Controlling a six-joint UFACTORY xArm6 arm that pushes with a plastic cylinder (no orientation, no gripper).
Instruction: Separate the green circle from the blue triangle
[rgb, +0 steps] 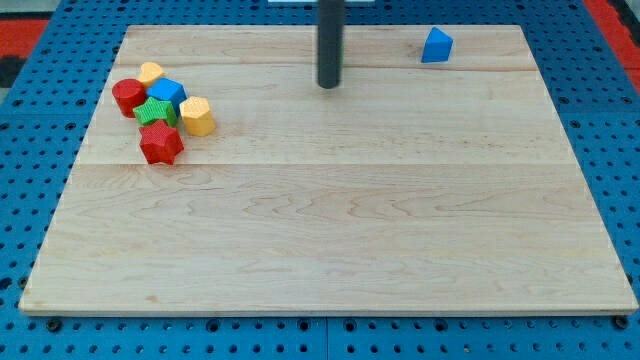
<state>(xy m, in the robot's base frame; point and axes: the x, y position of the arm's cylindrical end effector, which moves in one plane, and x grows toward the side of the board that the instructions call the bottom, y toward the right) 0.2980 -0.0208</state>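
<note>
A green block (156, 111), whose shape I cannot make out, sits in a tight cluster at the view's left. It touches a blue block (167, 92) just above it. A second blue block (436, 46), with a pointed top, stands alone near the view's top right edge. My tip (329, 86) rests on the board at the top centre. It is far right of the cluster, left of the lone blue block, and touches no block.
The cluster also holds a red round block (127, 96), a small yellow block (151, 72), a yellow hexagon-like block (197, 116) and a red star-like block (160, 144). The wooden board (330, 250) lies on a blue pegboard surface.
</note>
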